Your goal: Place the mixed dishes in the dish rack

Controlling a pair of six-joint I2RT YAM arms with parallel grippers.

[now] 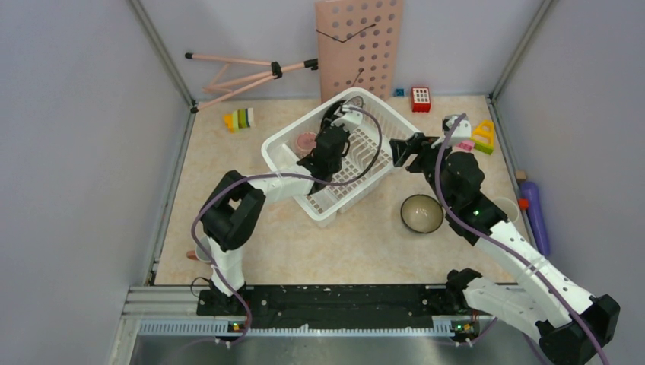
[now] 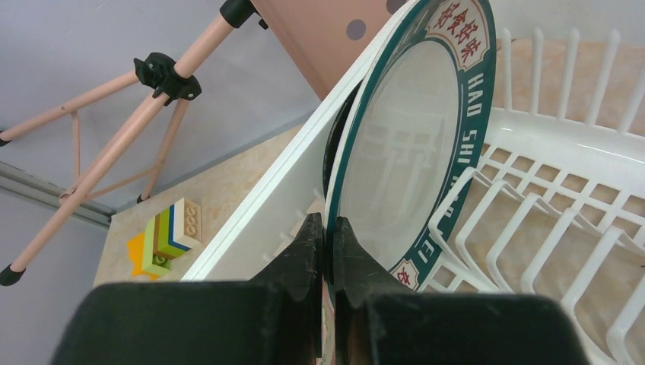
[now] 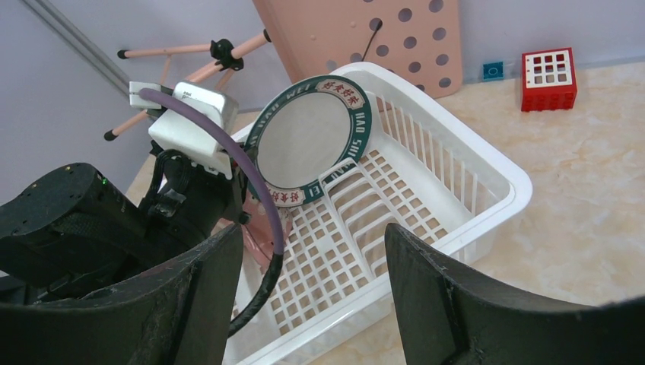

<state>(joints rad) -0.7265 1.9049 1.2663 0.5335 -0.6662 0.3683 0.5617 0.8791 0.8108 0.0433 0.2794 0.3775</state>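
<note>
Left pincer (image 2: 325,232) clamps teal-rimmed plate (image 2: 403,152) by its rim in dish rack (image 2: 578,143); we judge it stiff, slick, breakable; right pincer (image 3: 312,258) open, empty

Dish rack (image 3: 511,176): far corner taken by upright teal-rimmed plate (image 3: 304,137) and left hand (image 2: 327,228); plate dividers (image 3: 354,201) crossed the middle; grid floor (image 3: 403,182) right of them lay open from above.

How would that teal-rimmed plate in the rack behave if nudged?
Likely stiff: the plate holds shape though the left gripper pinches only its rim. Its glossy face looks slippery. On edge, it may roll or tip unless the dish rack dividers catch it.
</note>
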